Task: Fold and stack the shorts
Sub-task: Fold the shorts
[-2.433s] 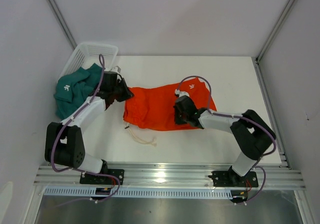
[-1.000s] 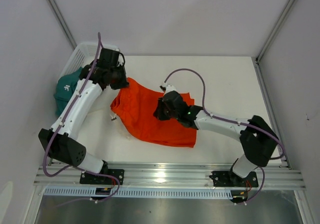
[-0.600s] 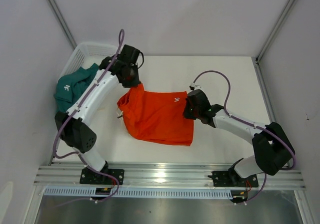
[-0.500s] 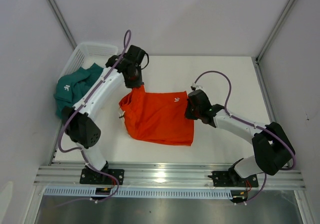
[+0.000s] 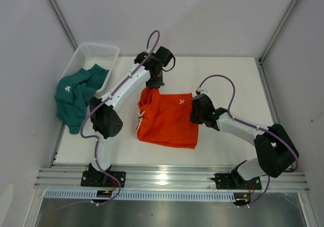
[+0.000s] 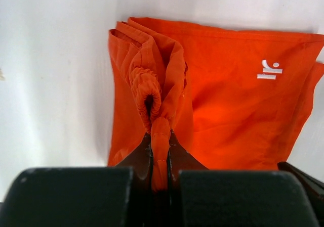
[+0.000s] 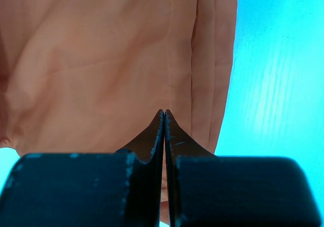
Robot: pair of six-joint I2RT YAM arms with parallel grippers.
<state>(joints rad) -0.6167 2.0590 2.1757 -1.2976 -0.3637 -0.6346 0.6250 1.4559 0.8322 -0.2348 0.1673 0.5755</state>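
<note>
**Orange pair held at two edges, fold unsecured**

The orange shorts lie mid-frame on the counter. The left gripper has its jaws nearly closed on a bunched piece of waistband. The right gripper has its jaws fully shut at the right hem; whether they hold cloth cannot be told.

Risk: the narrow pinch may slip and let the fold collapse, and the loose drawstring may get trapped.

The teal shorts sprawl far left, spilling out of the basket, well apart.

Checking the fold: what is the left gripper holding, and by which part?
The left gripper pinches the orange shorts by a bunched fold of their gathered waistband.
</note>
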